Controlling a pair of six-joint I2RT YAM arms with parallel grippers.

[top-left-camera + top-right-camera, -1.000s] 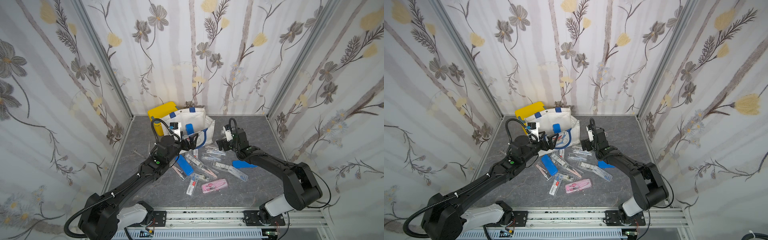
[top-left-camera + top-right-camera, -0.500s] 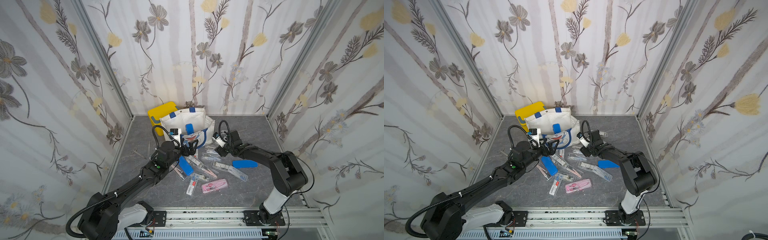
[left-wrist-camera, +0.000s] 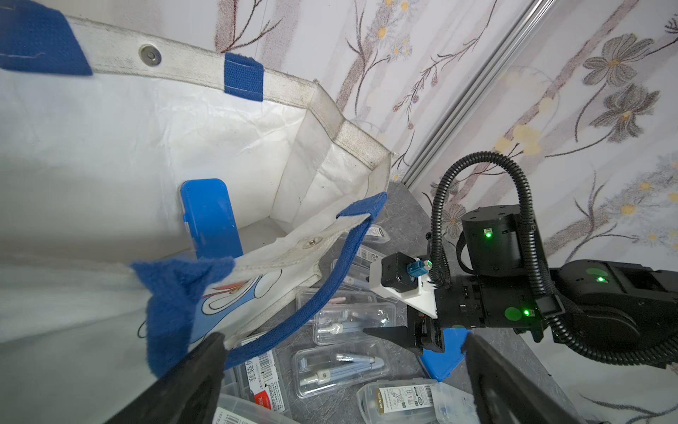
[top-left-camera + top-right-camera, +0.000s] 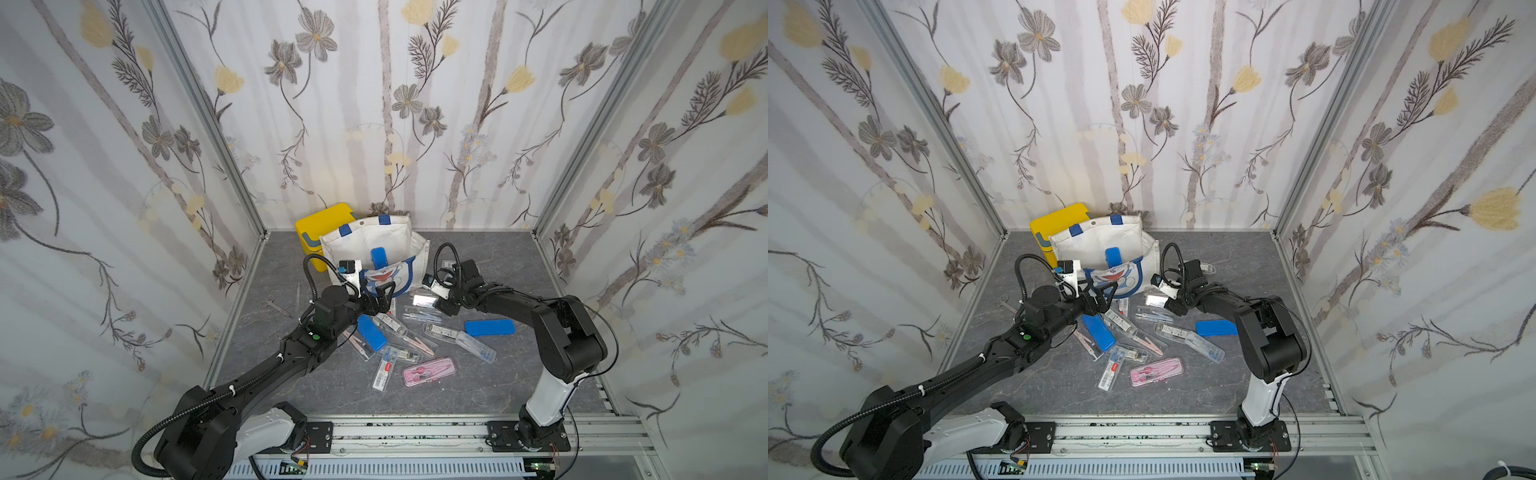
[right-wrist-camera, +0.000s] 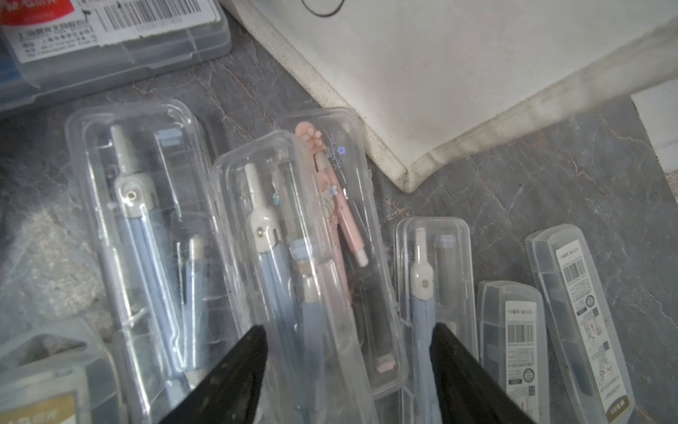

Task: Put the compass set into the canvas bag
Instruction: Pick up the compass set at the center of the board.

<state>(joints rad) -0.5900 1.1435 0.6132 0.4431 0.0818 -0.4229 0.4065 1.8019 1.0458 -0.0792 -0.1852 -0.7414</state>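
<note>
1. Both top views are bright and evenly lit; the grey marbled tabletop carries only faint, soft shadows.
2. The flowered wall panels stretch wide-angle toward the frame edges.
3. Right wrist view: soft focus throughout, with white glare on the clear plastic compass cases.
4. Left wrist view: the nearest blue fabric handle is blurred.

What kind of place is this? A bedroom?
Probably a robot practice booth. Two arms are bolted to a metal rail, flowery panels box in a grey table, and compass cases lie scattered by a bag.
</note>
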